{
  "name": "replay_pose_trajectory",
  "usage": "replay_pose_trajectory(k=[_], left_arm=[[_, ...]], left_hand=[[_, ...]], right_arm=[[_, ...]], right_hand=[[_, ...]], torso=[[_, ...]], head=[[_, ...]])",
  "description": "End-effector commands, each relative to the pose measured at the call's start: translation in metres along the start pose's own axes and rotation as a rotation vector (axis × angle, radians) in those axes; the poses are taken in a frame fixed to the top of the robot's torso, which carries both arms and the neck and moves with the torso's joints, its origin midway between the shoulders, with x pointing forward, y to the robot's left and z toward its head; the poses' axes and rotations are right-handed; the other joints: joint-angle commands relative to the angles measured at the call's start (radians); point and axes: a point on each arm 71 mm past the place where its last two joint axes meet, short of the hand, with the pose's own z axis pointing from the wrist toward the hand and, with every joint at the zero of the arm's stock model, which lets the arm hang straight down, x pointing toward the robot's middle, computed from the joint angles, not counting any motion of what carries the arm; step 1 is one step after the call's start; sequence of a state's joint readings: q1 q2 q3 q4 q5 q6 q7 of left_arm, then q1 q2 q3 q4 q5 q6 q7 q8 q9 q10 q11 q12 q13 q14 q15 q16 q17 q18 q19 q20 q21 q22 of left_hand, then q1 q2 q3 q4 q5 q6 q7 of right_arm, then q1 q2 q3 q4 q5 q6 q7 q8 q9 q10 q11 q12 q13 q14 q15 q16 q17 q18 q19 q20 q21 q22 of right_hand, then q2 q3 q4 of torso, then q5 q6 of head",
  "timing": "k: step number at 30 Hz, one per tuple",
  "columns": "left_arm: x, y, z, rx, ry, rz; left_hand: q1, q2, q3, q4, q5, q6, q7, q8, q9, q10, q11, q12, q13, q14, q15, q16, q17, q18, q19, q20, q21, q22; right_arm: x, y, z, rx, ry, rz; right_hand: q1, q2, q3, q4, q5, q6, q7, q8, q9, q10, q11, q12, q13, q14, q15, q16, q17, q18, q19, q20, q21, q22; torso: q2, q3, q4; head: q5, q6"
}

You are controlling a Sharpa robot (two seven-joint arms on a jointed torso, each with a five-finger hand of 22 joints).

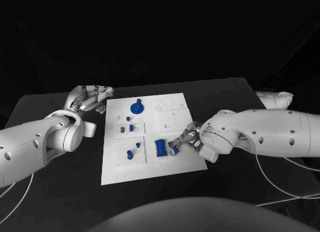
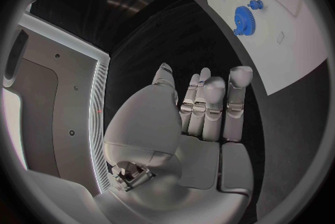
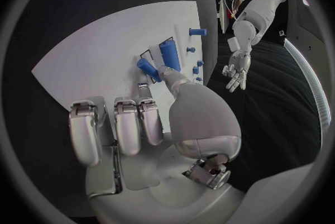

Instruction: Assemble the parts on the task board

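The right robot hand [image 1: 184, 139] rests at the task board's [image 1: 175, 164] right edge, thumb touching a blue block [image 1: 160, 148]. The left robot hand [image 1: 90, 99], fingers apart and empty, hovers beside the board's far-left corner.

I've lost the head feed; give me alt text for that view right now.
The white rectangular task board lies mid-table with small blue plastic parts on it. The right hand reaches over the board's right edge beside a blue block; the left hand hovers empty off its far-left corner.
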State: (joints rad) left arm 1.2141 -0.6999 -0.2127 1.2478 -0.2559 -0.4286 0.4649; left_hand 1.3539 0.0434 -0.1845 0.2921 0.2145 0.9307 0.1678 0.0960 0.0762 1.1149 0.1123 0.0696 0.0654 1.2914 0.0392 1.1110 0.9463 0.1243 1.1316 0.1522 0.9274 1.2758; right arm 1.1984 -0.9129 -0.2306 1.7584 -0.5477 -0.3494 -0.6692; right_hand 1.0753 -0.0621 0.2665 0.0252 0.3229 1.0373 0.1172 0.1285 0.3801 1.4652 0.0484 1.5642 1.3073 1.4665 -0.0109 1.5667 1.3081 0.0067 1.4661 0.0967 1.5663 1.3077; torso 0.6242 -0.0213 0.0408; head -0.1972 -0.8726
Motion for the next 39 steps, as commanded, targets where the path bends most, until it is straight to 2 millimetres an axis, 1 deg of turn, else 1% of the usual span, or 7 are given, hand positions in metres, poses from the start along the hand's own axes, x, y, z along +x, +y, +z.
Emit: replay_pose_trajectory(k=[1, 6, 12, 17, 23, 27, 39], left_arm=[[0.0017, -0.0014, 0.0007, 0.009, 0.014, -0.007], [0.0006, -0.001, 0.001, 0.009, 0.011, -0.005], [0.0001, -0.0008, 0.0012, 0.009, 0.009, -0.004], [0.0001, -0.0007, 0.0013, 0.009, 0.009, -0.004], [0.0002, -0.0008, 0.0014, 0.009, 0.01, -0.004], [0.0001, -0.0007, 0.0014, 0.009, 0.01, -0.004], [0.0005, -0.0007, 0.0016, 0.009, 0.011, -0.005]], left_hand=[[0.001, 0.011, -0.005, -0.001, 0.005, -0.002, 0.0, 0.006, 0.0, 0.003, -0.003, 0.002, 0.001, -0.004, 0.0, 0.0, -0.002, 0.012, -0.002, -0.002, 0.002, 0.001], [0.002, 0.012, -0.005, -0.001, 0.006, -0.002, 0.0, 0.006, 0.0, 0.003, -0.003, 0.002, 0.001, -0.004, 0.0, 0.0, -0.001, 0.012, -0.002, -0.002, 0.002, 0.001], [0.002, 0.012, -0.005, -0.001, 0.006, -0.002, 0.0, 0.006, 0.0, 0.003, -0.003, 0.002, 0.001, -0.004, 0.0, 0.0, -0.001, 0.012, -0.002, -0.002, 0.002, 0.001], [0.002, 0.012, -0.005, -0.001, 0.006, -0.002, 0.0, 0.006, 0.0, 0.003, -0.003, 0.002, 0.001, -0.004, 0.0, 0.0, -0.001, 0.012, -0.002, -0.002, 0.002, 0.001], [0.002, 0.012, -0.005, -0.001, 0.006, -0.002, 0.0, 0.006, 0.0, 0.003, -0.003, 0.002, 0.001, -0.004, 0.0, 0.0, -0.001, 0.012, -0.002, -0.002, 0.002, 0.001], [0.002, 0.012, -0.005, -0.001, 0.006, -0.002, 0.0, 0.006, 0.0, 0.003, -0.003, 0.002, 0.001, -0.004, 0.0, 0.0, -0.001, 0.012, -0.002, -0.002, 0.002, 0.001], [0.002, 0.012, -0.005, -0.001, 0.006, -0.002, 0.0, 0.006, 0.0, 0.003, -0.003, 0.002, 0.001, -0.004, 0.0, 0.0, -0.001, 0.012, -0.002, -0.002, 0.002, 0.001]], right_arm=[[0.0037, -0.0006, -0.0001, 0.004, 0.025, -0.011], [0.0041, -0.0009, -0.0006, 0.004, 0.028, -0.01], [0.0049, -0.0011, -0.0015, 0.005, 0.029, -0.007], [0.0055, -0.0006, -0.002, 0.001, 0.025, 0.003], [0.005, -0.0009, -0.0022, 0.001, 0.016, 0.013], [0.0044, -0.0013, -0.0024, 0.002, 0.009, 0.015], [0.0042, -0.002, -0.004, 0.0, -0.003, 0.013]], right_hand=[[-0.014, 0.0, -0.01, 0.0, -0.006, 0.008, -0.001, -0.007, -0.003, 0.106, -0.002, 0.007, 0.263, 0.104, -0.004, 0.004, 0.263, -0.007, 0.105, -0.004, 0.004, 0.263], [-0.017, -0.002, -0.013, 0.002, -0.007, 0.009, 0.0, -0.009, -0.005, 0.106, -0.002, 0.007, 0.263, 0.104, -0.004, 0.004, 0.263, -0.007, 0.105, -0.003, 0.004, 0.263], [-0.019, 0.0, -0.015, 0.005, -0.006, 0.012, -0.001, -0.009, -0.006, 0.106, -0.002, 0.007, 0.263, 0.104, -0.004, 0.004, 0.263, -0.007, 0.105, -0.003, 0.004, 0.263], [-0.024, 0.007, -0.018, 0.013, -0.003, 0.03, -0.006, -0.007, -0.008, 0.106, -0.006, 0.007, 0.263, 0.104, -0.006, 0.004, 0.263, -0.007, 0.105, -0.004, 0.004, 0.263], [-0.027, 0.015, -0.02, 0.019, 0.0, 0.051, -0.014, -0.004, -0.009, 0.106, -0.012, 0.007, 0.263, 0.104, -0.011, 0.004, 0.263, -0.007, 0.105, -0.007, 0.004, 0.263], [-0.027, 0.015, -0.02, 0.019, 0.0, 0.052, -0.015, -0.004, -0.009, 0.106, -0.013, 0.007, 0.263, 0.104, -0.011, 0.004, 0.263, -0.007, 0.105, -0.008, 0.004, 0.263], [-0.029, 0.014, -0.022, 0.021, 0.001, 0.05, -0.014, -0.008, -0.011, 0.106, -0.013, 0.007, 0.263, 0.104, -0.012, 0.004, 0.263, -0.007, 0.105, -0.009, 0.004, 0.263]], torso=[[0.0, -0.0001, 0.0003], [0.0, -0.0006, -0.0002], [0.0, 0.0, -0.0002], [-0.001, 0.0001, -0.0002], [0.0, -0.0007, 0.0002], [0.0, -0.0001, 0.0002], [0.0, -0.0001, 0.0002]], head=[[0.0, 0.0], [0.0, 0.0], [-0.001, 0.0], [-0.001, 0.0], [-0.003, 0.0], [-0.004, 0.0], [-0.005, 0.0]])
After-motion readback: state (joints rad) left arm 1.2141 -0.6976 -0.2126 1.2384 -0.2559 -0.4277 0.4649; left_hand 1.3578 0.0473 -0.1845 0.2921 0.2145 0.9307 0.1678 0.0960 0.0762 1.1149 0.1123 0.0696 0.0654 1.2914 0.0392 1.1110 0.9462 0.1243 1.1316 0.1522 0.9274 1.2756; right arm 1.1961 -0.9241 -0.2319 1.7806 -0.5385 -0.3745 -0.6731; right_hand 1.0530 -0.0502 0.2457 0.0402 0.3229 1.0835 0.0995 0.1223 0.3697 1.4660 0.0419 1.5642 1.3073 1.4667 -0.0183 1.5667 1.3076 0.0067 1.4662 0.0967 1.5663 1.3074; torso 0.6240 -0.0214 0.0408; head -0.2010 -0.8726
